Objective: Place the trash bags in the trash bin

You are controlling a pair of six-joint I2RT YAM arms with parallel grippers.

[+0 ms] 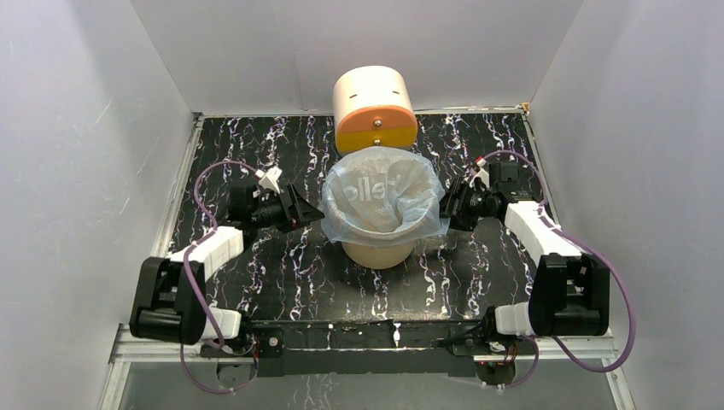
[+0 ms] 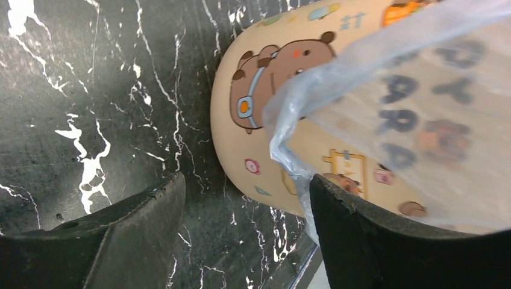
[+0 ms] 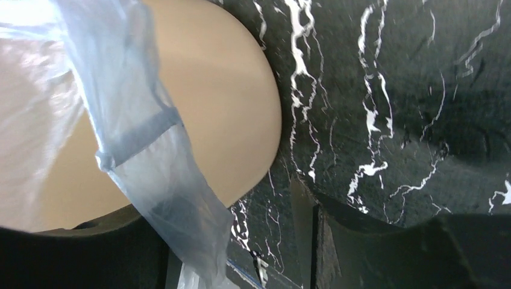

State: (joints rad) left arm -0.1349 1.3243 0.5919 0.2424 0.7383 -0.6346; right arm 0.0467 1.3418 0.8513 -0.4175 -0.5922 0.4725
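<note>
Left gripper (image 2: 244, 186): black fingers wide apart, nothing clamped; the film edge just brushes the inner side of one finger. Right gripper (image 3: 217, 205): fingers also spread wide, a flap of film hanging loose between them.

Thin translucent pale-blue plastic trash bag (image 1: 384, 192) sits in the mouth of the round beige tapered bin (image 1: 378, 254) as a liner. Its crinkly edge is folded over the rim and flares out both sides.

White lettering on the film reads like "Hello" in reverse. The bin wall shows brown cartoon animal prints and dark block letters, blurred under the film and unreadable.

Bin stands mid-table on a black marble-pattern top with white veins (image 1: 256, 273). Cream cylinder with orange front (image 1: 374, 107) is just behind it. Plain white walls (image 1: 77, 128) on three sides.
</note>
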